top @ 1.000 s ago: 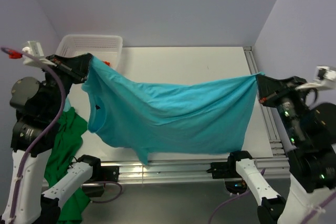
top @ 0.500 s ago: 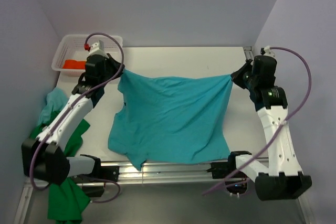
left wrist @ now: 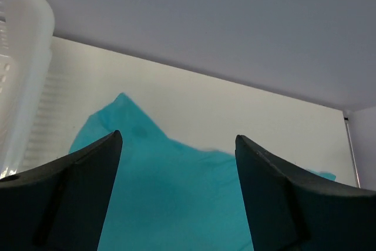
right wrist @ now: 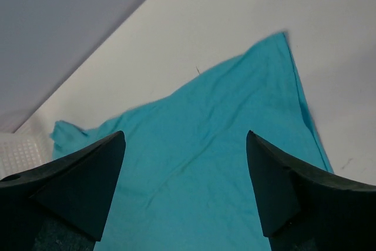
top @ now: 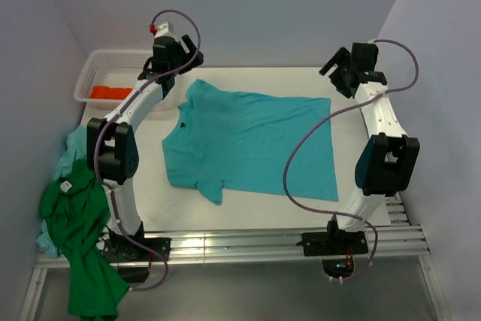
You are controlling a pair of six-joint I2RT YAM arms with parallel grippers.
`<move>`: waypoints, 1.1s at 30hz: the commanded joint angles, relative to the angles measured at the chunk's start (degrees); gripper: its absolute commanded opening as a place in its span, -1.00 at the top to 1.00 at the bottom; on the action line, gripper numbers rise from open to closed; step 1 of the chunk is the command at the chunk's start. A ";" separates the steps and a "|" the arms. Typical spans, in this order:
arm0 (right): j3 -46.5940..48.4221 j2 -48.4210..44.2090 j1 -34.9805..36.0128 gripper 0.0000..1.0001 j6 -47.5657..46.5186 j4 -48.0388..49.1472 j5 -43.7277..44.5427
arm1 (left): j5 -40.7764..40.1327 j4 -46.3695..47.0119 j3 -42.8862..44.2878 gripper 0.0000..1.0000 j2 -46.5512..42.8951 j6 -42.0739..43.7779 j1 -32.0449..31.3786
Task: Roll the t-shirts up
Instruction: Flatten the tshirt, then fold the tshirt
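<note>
A turquoise t-shirt (top: 252,144) is being shown from above, lying spread flat in the middle of a white table (top: 270,80). Its collar is pointing left and its hem right. One sleeve is reaching toward the far edge and the other toward the near edge. The cloth is lying open and mostly smooth, probably so that it can be rolled from one edge.

The left gripper (top: 188,58) is being held above the far left corner of the shirt, by the sleeve. Its jaws are set wide apart and nothing is being gripped. The right gripper (top: 336,71) is being held above the far right corner, by the hem, likewise spread wide and empty. In both wrist views the cloth is being seen below the fingers, apart from them. This raised, open pose is judged to leave the shirt free for a fresh grasp.

An orange t-shirt (top: 109,93) is lying in a white mesh basket (top: 96,65) at the far left. A dark green t-shirt (top: 79,223) and a pale blue t-shirt (top: 71,148) are heaped at the left edge, not yet rolled.
</note>
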 commanded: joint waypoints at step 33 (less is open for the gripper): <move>-59.82 -47.74 5.75 -0.30 12.65 -8.00 7.66 | -6.59 -28.85 -63.78 -0.43 -54.91 -22.29 -4.53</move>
